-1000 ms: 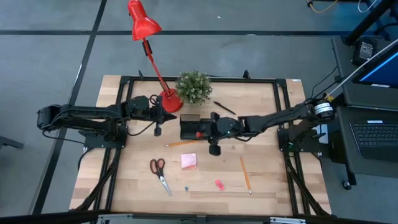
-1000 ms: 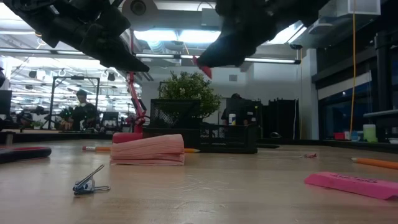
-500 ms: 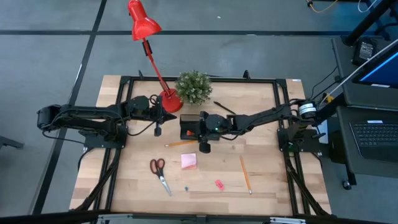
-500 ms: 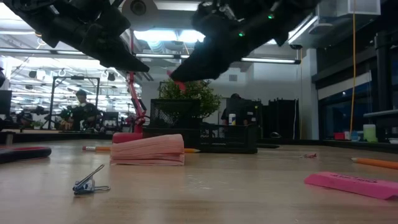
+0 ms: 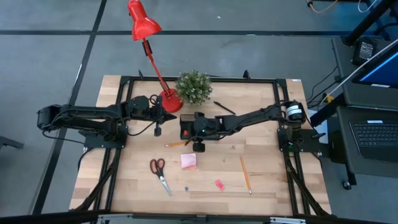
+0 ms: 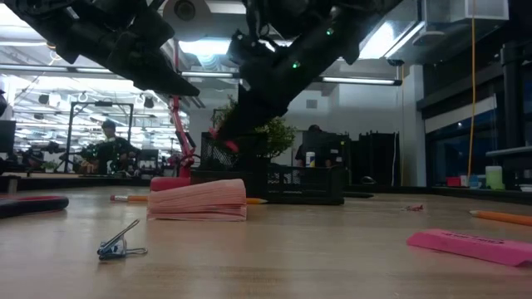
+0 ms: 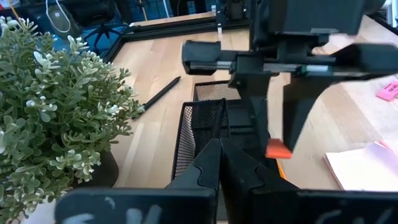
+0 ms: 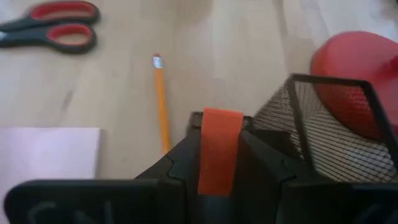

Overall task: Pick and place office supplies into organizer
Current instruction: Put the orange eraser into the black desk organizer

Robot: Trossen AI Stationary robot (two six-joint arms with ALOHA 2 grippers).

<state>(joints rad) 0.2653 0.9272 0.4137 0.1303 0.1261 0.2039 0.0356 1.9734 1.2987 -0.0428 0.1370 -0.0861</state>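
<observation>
The organizer [image 5: 189,119], a black mesh tray, stands mid-table beside the red lamp's round base [image 5: 170,101]. My right gripper [image 5: 186,132] reaches in from the table's right and hangs over the organizer's near side, shut on a small orange-red block [image 8: 219,149]. From the left wrist view that block [image 7: 278,149] shows at the fingers' tips, beside the mesh tray [image 7: 205,124]. My left gripper [image 7: 221,152] waits shut and empty left of the organizer, near the lamp base. Scissors [image 5: 159,171], a pink sticky pad [image 5: 189,161] and pencils [image 5: 245,173] lie flat on the table. My right gripper pinches the orange-red block between its two fingers, one on each broad side, and the block's end [image 8: 220,124] sticks out past the fingertips. The fingers slant down from the table's right. The block is lifted clear, just above the organizer's near side.
A potted plant [image 5: 194,87] stands behind the organizer, and the red lamp [image 5: 144,25] leans out over the far edge. A black pen [image 5: 225,107], a second pencil [image 5: 177,144], a pink eraser [image 5: 219,184] and a small clip [image 6: 120,242] lie around.
My right gripper has carried the orange-red block toward the table's left and downward, from over the organizer's middle to over its near left part, tipping further down as it went. Its hold has stayed the same.
</observation>
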